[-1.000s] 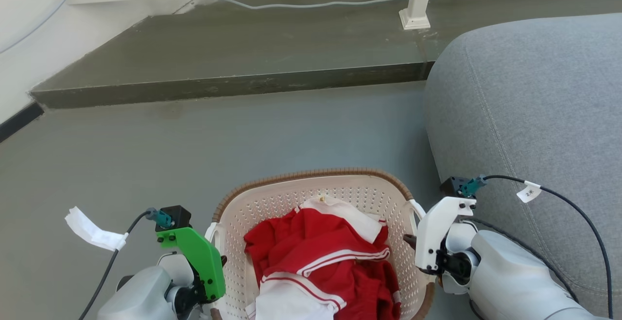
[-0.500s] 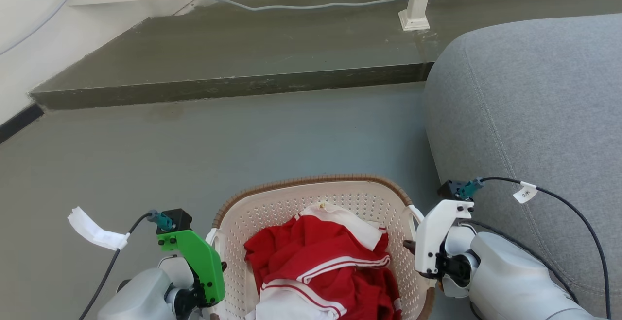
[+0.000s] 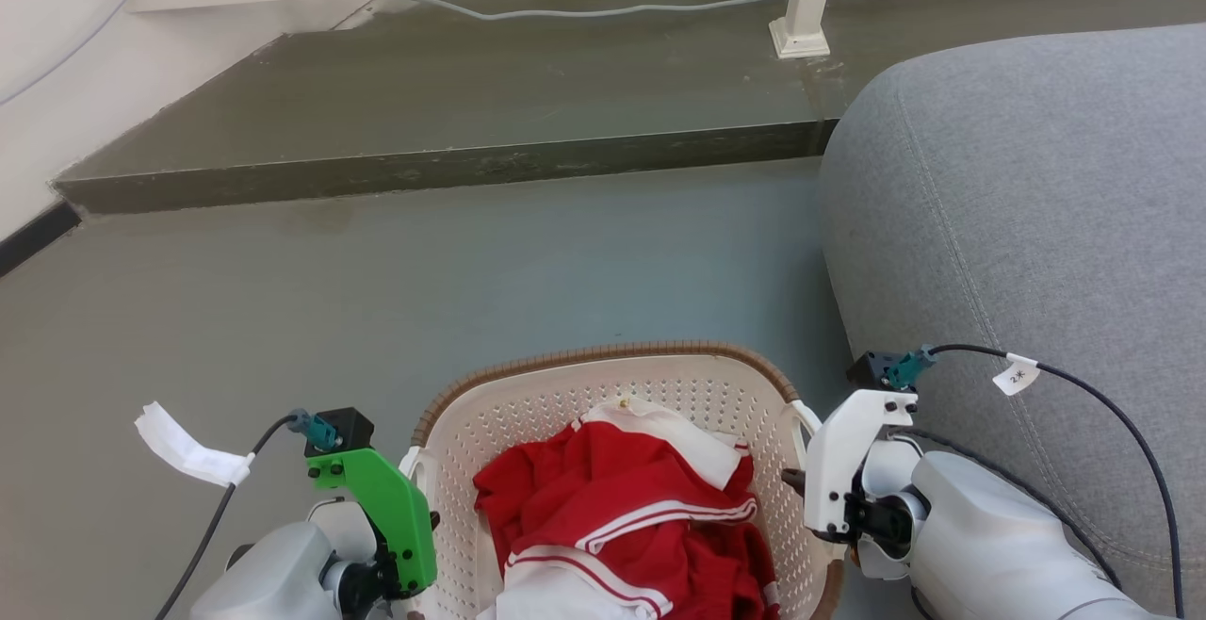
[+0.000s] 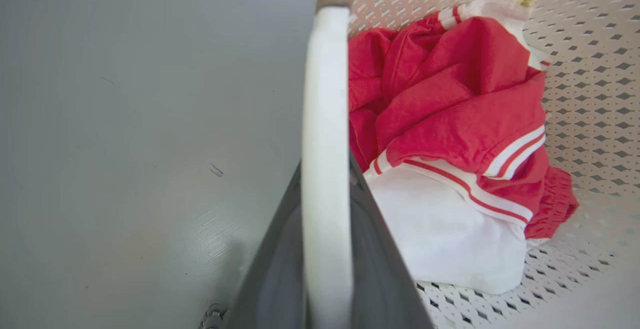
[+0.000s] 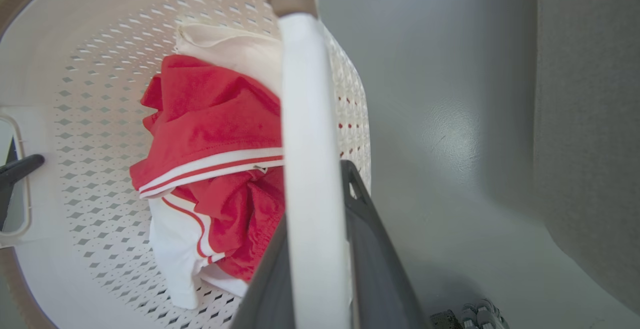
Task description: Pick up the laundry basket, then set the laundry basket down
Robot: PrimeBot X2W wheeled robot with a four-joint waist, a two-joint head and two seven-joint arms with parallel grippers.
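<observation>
1. The laundry basket point(image 3: 528, 413) sits low in front of the robot, between its two arms, with the grey sofa point(image 3: 1018, 224) just beside it on the right. Whether its base is touching the floor point(image 3: 377, 300) cannot be told.
2. The left pincer point(image 4: 325, 169) is closed around the left handle point(image 4: 325, 94), one dark finger on each side of the white bar.
3. The right pincer point(image 5: 315, 194) grips the right handle point(image 5: 305, 94) the same way.
4. Inside lies a loose heap of red and white clothes point(image 3: 622, 507), spread across the middle of the basket.
5. Handling, as a judgement:
   - The load looks light, being thin plastic and a few soft garments.
   - The perforated walls will probably flex a little, while the woven-look rim seems stiffer.
   - The handles are smooth and narrow (the natural places to hold, one on each side), so the bars could turn or slide between the fingers.
6. Both arms would need to move together and keep level. If one side dips, the clothes may slump over and the basket may swing on its handles.
</observation>
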